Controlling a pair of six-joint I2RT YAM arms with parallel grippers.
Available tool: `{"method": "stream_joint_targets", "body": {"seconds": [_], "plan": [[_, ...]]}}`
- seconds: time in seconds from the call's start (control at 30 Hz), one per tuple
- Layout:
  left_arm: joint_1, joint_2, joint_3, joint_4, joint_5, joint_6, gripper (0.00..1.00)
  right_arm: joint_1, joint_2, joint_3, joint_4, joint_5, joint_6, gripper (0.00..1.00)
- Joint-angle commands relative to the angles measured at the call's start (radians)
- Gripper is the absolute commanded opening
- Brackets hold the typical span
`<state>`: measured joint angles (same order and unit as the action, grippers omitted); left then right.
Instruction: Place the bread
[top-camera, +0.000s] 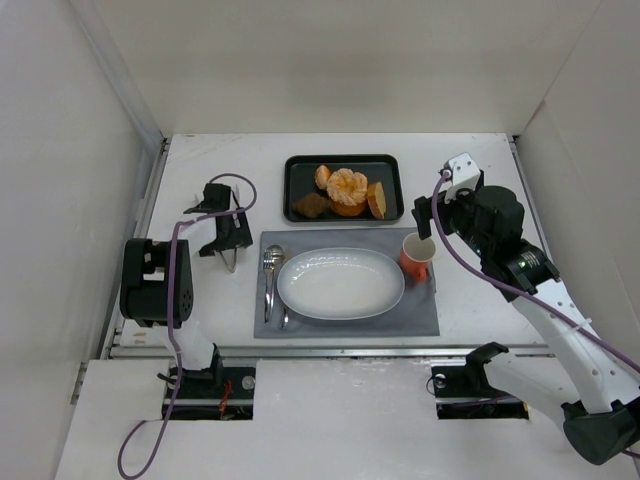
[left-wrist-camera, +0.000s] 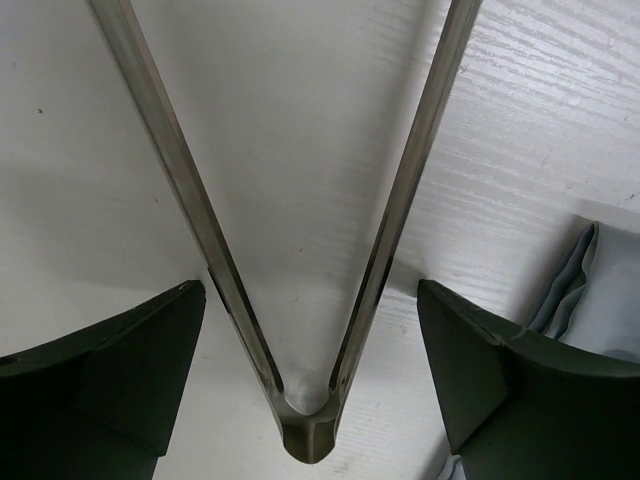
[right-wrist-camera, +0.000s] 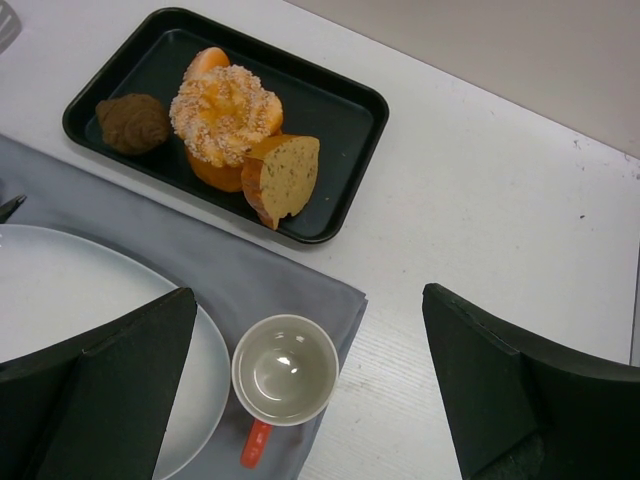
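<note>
bread (right-wrist-camera: 208, 62) | on black tray (right-wrist-camera: 335, 108), well apart from both fingers | left fingers (left-wrist-camera: 110, 370) open astride tongs (left-wrist-camera: 305, 425) | right fingers (right-wrist-camera: 90, 385) open

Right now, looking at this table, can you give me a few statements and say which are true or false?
The bread lies on the black tray. True.
The white plate holds a pastry. False: it is empty.
The left pincer clamps the tongs. False: they lie on the table between its open fingers.
The orange cup is empty. True.
The right pincer holds the cup. False: it is open, holding nothing.
</note>
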<state>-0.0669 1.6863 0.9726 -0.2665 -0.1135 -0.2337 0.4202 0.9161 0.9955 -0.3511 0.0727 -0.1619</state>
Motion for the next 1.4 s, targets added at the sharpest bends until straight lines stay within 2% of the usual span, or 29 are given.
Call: {"method": "stream_joint_targets", "body": {"seconds": [0.0, 0.5, 0.7, 0.83, 0.9, 1.13, 1.37], "plan": [[0.018, 0.013, 0.009, -0.016, 0.012, 0.004, 0.84, 0.006, -0.017, 0.019, 0.035, 0.015, -0.008, 1.00], [0.036, 0.050, 0.037, -0.016, 0.021, 0.004, 0.72, 0.006, -0.017, 0.019, 0.035, 0.015, -0.008, 1.00], [0.045, 0.059, 0.046, -0.016, 0.031, 0.004, 0.61, 0.006, -0.017, 0.019, 0.035, 0.015, -0.008, 1.00], [0.045, 0.070, 0.046, -0.016, 0.031, 0.004, 0.49, 0.006, -0.017, 0.019, 0.035, 0.015, -0.008, 1.00], [0.045, 0.070, 0.046, -0.016, 0.031, 0.004, 0.39, 0.006, -0.017, 0.019, 0.035, 0.015, -0.008, 1.00], [0.045, 0.056, 0.046, -0.016, 0.031, 0.004, 0.23, 0.006, -0.026, 0.019, 0.035, 0.006, -0.008, 1.00], [0.045, -0.063, 0.037, 0.003, 0.064, 0.004, 0.20, 0.006, -0.026, 0.019, 0.035, 0.006, -0.008, 1.00]]}}
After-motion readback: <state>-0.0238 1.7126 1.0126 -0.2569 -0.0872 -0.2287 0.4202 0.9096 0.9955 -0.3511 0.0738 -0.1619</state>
